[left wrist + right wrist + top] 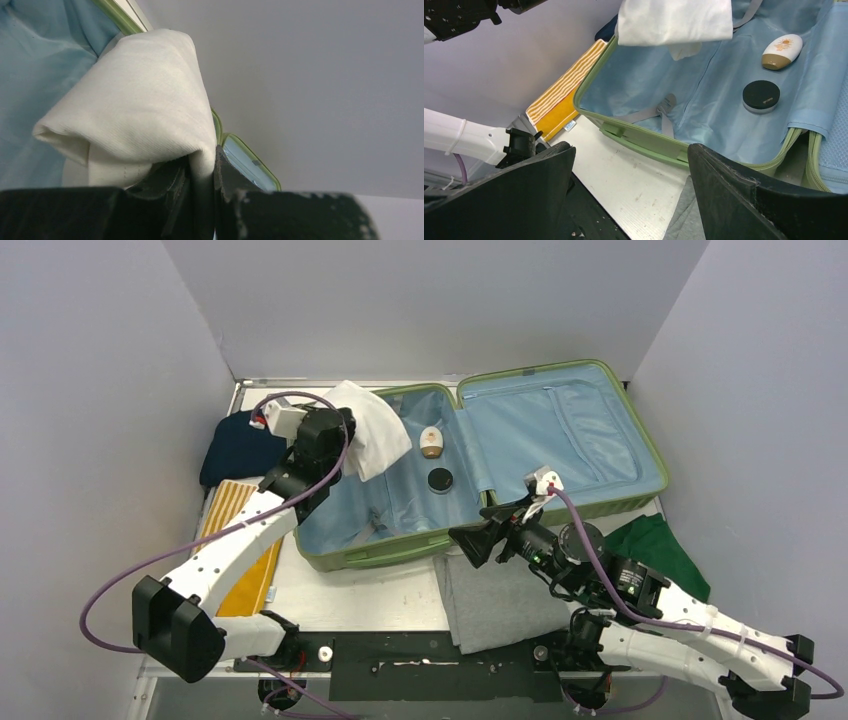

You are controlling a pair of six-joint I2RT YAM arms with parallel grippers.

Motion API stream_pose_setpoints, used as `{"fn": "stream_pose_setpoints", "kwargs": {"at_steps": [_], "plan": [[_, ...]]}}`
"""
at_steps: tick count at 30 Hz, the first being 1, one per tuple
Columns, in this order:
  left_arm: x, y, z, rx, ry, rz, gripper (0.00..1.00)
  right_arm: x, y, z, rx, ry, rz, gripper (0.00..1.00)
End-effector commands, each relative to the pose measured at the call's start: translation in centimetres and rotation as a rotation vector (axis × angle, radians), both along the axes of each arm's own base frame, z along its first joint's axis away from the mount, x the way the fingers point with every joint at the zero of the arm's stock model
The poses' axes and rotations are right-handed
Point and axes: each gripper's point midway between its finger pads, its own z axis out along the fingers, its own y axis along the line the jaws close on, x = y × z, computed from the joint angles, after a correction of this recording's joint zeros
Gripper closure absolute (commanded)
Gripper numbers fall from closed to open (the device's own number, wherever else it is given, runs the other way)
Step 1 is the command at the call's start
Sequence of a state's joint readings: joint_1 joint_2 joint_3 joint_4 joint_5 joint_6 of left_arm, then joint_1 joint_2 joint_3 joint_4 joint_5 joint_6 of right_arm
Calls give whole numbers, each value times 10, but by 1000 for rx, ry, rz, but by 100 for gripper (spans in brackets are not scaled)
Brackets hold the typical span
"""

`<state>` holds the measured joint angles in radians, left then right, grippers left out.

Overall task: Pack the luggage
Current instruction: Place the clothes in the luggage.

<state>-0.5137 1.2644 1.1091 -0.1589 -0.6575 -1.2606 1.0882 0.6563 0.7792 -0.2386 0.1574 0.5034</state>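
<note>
Luggage (590,440) splayed open, long axis left-right, left gripper (202,167) pinching white cloth (375,435), right gripper (630,150) spread

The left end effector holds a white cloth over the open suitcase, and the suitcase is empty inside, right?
Not empty. The right wrist view shows a cream bottle and a black-lidded jar lying in the suitcase. The left end effector does hold the white cloth over it.
</note>
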Motion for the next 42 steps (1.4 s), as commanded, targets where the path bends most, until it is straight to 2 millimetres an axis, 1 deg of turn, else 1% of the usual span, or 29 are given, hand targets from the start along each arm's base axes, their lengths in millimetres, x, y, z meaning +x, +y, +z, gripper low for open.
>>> {"fn": "stream_pose_setpoints", "kwargs": {"at_steps": [1,3,5,7,9,13,15,17,20,21,23,27,31,34,38,42], "plan": [[5,-5,50,-158,-191,15,100,0,-5,5,40,-8,-24,15],[11,-15,52,-169,-201,-21,100,-1,-5,2,36,1,-19,15],[17,-29,55,-174,-207,-75,100,-1,-4,0,34,6,-17,15],[23,-46,58,-177,-211,-148,100,-2,-6,0,31,8,-17,15],[28,-66,56,-169,-192,-234,100,-3,-8,-1,30,9,-18,15],[27,-100,42,-122,-129,-430,100,-4,-14,1,35,8,-27,15],[21,-109,28,-70,-94,-506,100,-5,-17,1,35,9,-35,15],[14,-111,15,-23,-66,-560,100,-6,-20,1,37,10,-38,15],[12,-110,-12,32,10,-619,100,-6,-23,-2,37,13,-43,15],[11,-110,-26,43,51,-637,100,-6,-23,-3,38,14,-44,15],[12,-107,-46,64,92,-646,100,-6,-22,-4,40,20,-45,15],[16,-98,-74,114,153,-638,100,-6,-20,-6,42,28,-40,15],[19,-82,-101,159,224,-619,100,-6,-20,-6,43,33,-40,15],[21,-66,-113,182,259,-583,100,-6,-21,-7,39,36,-45,15],[24,-46,-119,204,271,-536,100,-7,-22,-9,39,42,-48,15],[25,-37,-129,246,307,-533,100,-6,-21,-13,30,47,-50,15]]}}
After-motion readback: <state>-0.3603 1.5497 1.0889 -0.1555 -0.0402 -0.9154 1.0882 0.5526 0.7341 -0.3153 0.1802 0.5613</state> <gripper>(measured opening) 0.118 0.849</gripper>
